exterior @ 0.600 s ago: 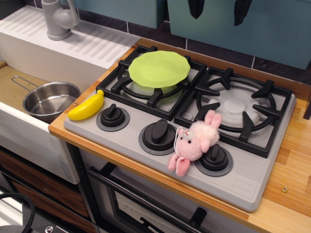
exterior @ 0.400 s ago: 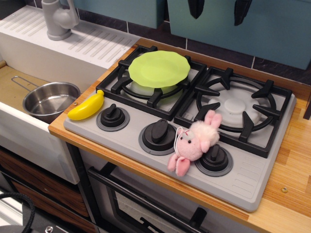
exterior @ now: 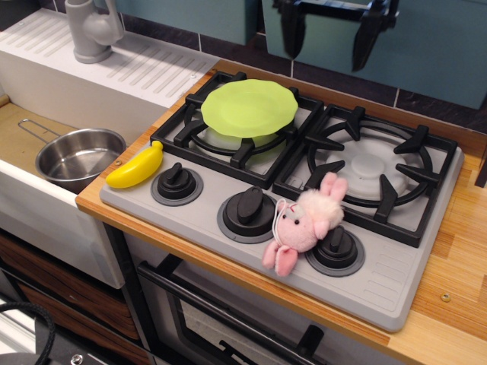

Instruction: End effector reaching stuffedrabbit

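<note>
We see the rabbit [exterior: 308,224] lying on the stove's front edge against the right knob [exterior: 335,249], well below and in front of our gripper [exterior: 327,55]. The gripper hangs at the back, prongs spread apart, holding nothing.

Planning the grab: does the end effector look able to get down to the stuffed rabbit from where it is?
Probably yes. The end effector hangs open, high behind the stove, and nothing covers the stuffed rabbit, which lies exposed across the right knob at the front edge.
</note>
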Available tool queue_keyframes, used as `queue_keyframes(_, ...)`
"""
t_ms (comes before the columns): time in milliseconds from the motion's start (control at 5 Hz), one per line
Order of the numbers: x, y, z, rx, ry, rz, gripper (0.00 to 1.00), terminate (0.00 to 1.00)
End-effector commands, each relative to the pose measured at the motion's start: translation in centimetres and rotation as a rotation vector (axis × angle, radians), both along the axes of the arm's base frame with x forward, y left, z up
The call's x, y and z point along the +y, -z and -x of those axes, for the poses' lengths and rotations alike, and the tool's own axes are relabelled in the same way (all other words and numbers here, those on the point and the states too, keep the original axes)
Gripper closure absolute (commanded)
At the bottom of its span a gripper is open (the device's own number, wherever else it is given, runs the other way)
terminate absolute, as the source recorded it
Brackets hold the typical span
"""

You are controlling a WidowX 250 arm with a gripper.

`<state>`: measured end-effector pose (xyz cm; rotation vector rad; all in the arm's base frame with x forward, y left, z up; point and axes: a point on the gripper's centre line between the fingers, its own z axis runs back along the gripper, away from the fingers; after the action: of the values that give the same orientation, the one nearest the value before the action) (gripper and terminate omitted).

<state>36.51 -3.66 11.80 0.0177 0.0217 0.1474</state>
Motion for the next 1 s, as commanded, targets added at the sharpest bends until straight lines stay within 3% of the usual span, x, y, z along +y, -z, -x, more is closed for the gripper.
queue_keyframes(0,-0.5,-2.5,2.7,-0.08,0.0,0.009,0.0,0.0)
queue_keyframes(200,-0.7,-1.8,3.8,-0.091,-0.004,0.016,0.0,0.0)
queue_keyframes(800,-1.3,3.5,6.2,-0.132,-0.023,0.046,0.0,0.0)
